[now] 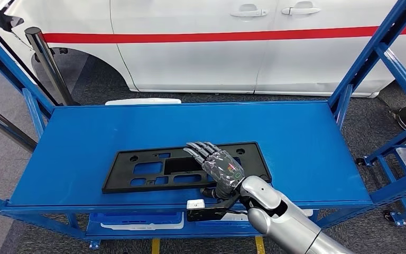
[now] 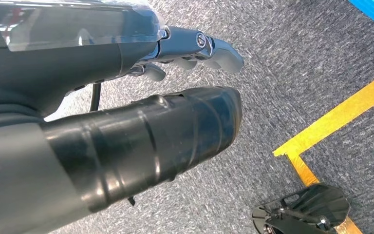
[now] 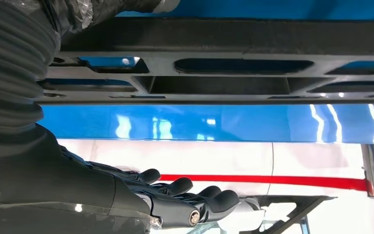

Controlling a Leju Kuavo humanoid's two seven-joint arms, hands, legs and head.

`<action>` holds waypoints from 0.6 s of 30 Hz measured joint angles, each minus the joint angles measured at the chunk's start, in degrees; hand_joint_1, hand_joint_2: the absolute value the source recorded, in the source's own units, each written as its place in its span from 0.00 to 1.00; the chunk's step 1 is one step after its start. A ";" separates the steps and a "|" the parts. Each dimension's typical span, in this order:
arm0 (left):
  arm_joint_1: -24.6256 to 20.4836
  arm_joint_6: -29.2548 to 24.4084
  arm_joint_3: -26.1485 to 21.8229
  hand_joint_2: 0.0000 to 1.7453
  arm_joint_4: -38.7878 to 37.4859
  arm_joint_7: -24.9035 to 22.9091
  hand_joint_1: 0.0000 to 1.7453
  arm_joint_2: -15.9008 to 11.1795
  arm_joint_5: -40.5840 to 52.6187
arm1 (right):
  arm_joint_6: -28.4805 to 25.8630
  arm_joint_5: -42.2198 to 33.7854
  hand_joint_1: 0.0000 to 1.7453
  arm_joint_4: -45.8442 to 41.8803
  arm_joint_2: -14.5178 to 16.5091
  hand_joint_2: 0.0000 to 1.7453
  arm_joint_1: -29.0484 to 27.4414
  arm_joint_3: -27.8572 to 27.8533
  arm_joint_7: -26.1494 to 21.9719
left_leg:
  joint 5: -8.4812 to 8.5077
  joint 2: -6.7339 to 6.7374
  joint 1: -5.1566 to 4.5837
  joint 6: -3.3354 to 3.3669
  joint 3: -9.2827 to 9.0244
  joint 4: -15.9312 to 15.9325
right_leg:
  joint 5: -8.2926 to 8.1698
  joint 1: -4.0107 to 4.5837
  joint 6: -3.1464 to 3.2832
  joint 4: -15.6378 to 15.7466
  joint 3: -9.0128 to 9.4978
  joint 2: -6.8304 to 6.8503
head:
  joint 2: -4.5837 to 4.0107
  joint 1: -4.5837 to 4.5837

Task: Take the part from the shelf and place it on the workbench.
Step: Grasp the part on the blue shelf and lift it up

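The part (image 1: 148, 169) is a flat black plastic frame with several cut-outs, lying near the front edge of the blue shelf (image 1: 296, 137). My right hand (image 1: 219, 166) is over the part's right half with its fingers stretched forward. In the right wrist view the part (image 3: 224, 83) runs across the picture between my thumb and my fingers (image 3: 195, 195). The fingers are spread and stand apart from the part, gripping nothing. My left hand (image 2: 126, 97) hangs over the grey carpet and holds nothing.
Blue uprights (image 1: 372, 53) flank the shelf on both sides. A white car (image 1: 217, 47) with a red stripe stands behind it, and a dark post (image 1: 45, 58) is at the far left. A lower shelf carries a blue bin (image 1: 137, 218). Yellow tape (image 2: 331, 122) marks the floor.
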State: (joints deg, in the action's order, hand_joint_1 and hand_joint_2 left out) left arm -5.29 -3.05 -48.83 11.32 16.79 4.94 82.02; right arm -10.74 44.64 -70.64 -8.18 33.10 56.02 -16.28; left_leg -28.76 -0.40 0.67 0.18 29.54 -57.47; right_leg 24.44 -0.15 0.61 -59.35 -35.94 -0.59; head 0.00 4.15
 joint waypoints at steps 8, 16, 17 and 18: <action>-0.01 0.20 0.01 0.00 0.00 0.63 0.00 0.00 0.44 | 2.57 0.69 0.00 1.14 -0.24 1.00 1.12 0.00 0.71 | 0.00 0.00 0.00 0.00 0.00 0.00 | 0.00 0.00 0.00 0.00 0.00 0.00 | 0.00 -0.01; 0.02 0.52 0.01 0.00 0.00 0.65 0.00 0.00 0.99 | 6.54 0.22 0.00 2.67 -0.39 1.00 2.68 0.05 0.92 | 0.00 0.00 0.00 0.00 0.01 0.00 | 0.00 0.00 0.00 0.00 0.00 0.00 | 0.00 0.00; 0.02 0.52 0.01 0.00 0.00 0.67 0.00 0.00 0.99 | 6.61 0.22 0.00 2.85 -0.39 1.00 2.77 0.08 0.95 | 0.00 0.00 0.00 0.00 0.01 0.00 | 0.00 0.00 0.00 0.00 0.00 0.00 | 0.00 0.00; 0.02 0.52 0.01 0.00 0.00 0.67 0.00 0.00 0.99 | 6.64 0.21 0.00 3.02 -0.39 1.00 2.85 0.10 0.99 | 0.00 0.00 0.00 0.00 0.01 0.00 | 0.00 0.00 0.00 0.00 0.00 0.00 | 0.00 0.00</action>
State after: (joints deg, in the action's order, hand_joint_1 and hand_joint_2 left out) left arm -5.27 -2.54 -48.83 11.32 17.46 4.94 83.01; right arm -4.09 44.85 -67.62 -8.57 35.94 56.12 -15.29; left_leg -28.76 -0.40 0.67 0.18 29.55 -57.47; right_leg 24.44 -0.16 0.61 -59.35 -35.94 -0.58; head 0.00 4.15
